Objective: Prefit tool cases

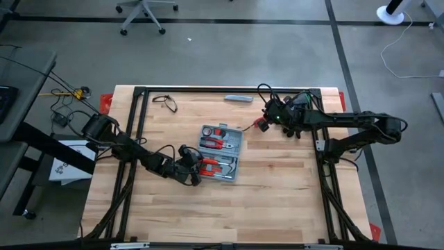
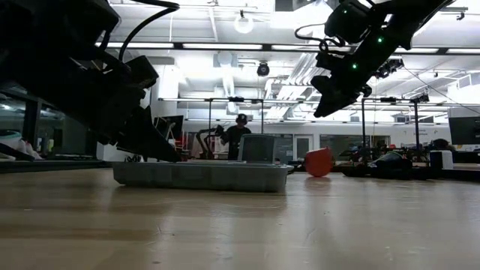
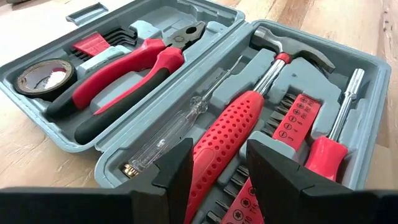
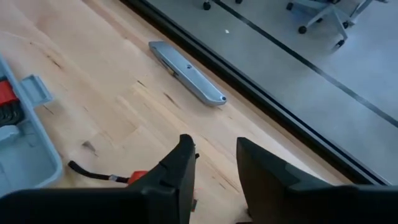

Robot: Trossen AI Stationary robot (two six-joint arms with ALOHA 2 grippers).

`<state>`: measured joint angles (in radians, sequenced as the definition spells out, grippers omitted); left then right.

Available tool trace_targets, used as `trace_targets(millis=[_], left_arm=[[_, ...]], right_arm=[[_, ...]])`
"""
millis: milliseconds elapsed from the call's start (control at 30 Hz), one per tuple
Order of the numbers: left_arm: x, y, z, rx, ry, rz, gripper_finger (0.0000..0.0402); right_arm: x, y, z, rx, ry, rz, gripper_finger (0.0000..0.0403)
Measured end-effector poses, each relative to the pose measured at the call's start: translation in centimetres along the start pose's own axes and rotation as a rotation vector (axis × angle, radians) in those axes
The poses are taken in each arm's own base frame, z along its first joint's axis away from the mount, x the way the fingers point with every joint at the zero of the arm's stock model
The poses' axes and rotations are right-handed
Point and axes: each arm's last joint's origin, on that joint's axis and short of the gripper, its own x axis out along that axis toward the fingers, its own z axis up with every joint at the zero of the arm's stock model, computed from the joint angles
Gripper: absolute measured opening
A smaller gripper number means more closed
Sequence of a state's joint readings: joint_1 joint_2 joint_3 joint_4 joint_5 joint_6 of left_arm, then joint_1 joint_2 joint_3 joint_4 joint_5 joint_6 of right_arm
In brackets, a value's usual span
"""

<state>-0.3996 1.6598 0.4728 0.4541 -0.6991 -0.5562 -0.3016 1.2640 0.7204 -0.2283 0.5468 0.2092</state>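
Lying open near the middle of the worktop (image 1: 277, 208), the tool case (image 1: 220, 151) is seen with both halves spread flat, tools exposed. At its left side the left gripper (image 1: 192, 169) is set low against the case; in the left wrist view its fingers (image 3: 177, 175) are parted, one on each side of the red hammer handle (image 3: 221, 140), and whether the handle is touched cannot be told. Beside that handle a clear-shafted screwdriver (image 3: 171, 134) is seated in the same half, a red bit holder (image 3: 292, 124) on its other side, while red-handled pliers (image 3: 124, 78) and a tape roll (image 3: 45, 78) are held in the other half. Bare wood is left open between the case and the worktop's near edge. Toward the far right corner the right gripper (image 1: 266, 119) is held above the wood, apart from the case, fingers (image 4: 180, 171) slightly parted and empty. A slim grey bar (image 1: 238, 98) lies just beside the far edge, and black glasses (image 1: 165, 102) lie near the far left corner.
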Motion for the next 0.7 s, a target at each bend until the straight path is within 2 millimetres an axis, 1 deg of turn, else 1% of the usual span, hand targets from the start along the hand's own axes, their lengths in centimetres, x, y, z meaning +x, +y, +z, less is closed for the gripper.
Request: trace_targets(millis=[533,700], left_arm=[[0.00,0.00,0.00,0.000,0.000,0.000,0.0142],[0.00,0.00,0.01,0.000,-0.001,0.001,0.0142]], right_arm=[[0.00,-0.04,-0.24,0.026,0.022,-0.002,0.0112],[-0.02,0.17,-0.38,0.047,0.048,0.068,0.0112]])
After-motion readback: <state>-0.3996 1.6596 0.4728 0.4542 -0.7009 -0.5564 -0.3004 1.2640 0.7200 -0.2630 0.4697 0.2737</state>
